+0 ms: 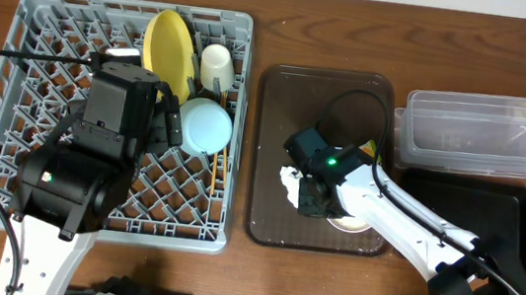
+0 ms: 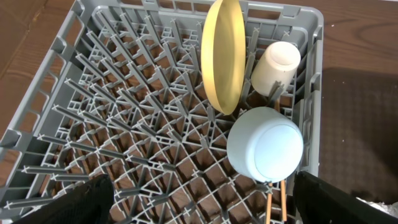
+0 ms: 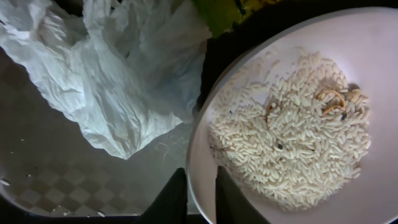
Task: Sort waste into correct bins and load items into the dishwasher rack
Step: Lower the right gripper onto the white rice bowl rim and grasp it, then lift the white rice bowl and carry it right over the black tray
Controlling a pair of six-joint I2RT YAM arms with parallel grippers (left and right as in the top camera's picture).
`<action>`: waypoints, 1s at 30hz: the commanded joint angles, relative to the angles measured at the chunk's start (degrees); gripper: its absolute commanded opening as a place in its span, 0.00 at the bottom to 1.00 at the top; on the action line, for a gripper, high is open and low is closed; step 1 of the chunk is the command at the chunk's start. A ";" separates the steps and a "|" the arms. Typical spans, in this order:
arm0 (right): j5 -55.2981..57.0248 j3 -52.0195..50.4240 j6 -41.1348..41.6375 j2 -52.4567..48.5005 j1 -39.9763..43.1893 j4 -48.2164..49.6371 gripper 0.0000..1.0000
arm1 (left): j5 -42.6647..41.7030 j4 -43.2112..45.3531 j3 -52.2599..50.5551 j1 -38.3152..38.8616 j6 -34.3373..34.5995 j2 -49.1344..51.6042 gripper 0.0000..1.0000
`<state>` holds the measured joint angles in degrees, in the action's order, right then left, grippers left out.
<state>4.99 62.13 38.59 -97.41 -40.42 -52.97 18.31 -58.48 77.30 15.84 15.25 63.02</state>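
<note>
1. White bowl point(image 3: 373, 43) of rice point(image 3: 292, 143) is sitting between the right claw's open fingers.
2. Plate point(image 2: 222, 56), blue bowl point(image 2: 266, 144), cup point(image 2: 277, 65), chopsticks point(image 2: 277, 204) are resting in the rack point(image 2: 37, 106), 9 o'clock; left claw point(image 2: 208, 199) is gaping.
3. Tissue point(image 3: 118, 74), wrapper point(image 3: 227, 15), rice are awaiting bins point(image 1: 473, 137).

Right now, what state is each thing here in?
Yellow plate, standing on edge in rack.
White cup, tilted in rack.
Blue bowl, upside down in rack.
White bowl, upright, holding rice.
Tissue, crumpled on brown tray.
Left claw, open above rack.
Right claw, slightly open around white bowl's rim.
</note>
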 commanded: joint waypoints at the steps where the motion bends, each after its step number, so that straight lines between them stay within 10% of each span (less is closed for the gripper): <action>1: 1.16 -0.33 0.81 -0.46 -0.59 0.07 0.11 | 0.15 0.00 0.17 -0.17 0.52 0.20 0.93; 30: 1.18 -1.86 -0.11 -0.31 -0.46 -0.37 0.01 | 0.15 -0.02 0.17 -0.17 0.52 0.20 0.93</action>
<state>5.87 60.31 38.76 -97.41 -40.42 -52.47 18.31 -58.48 77.30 15.84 15.25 63.02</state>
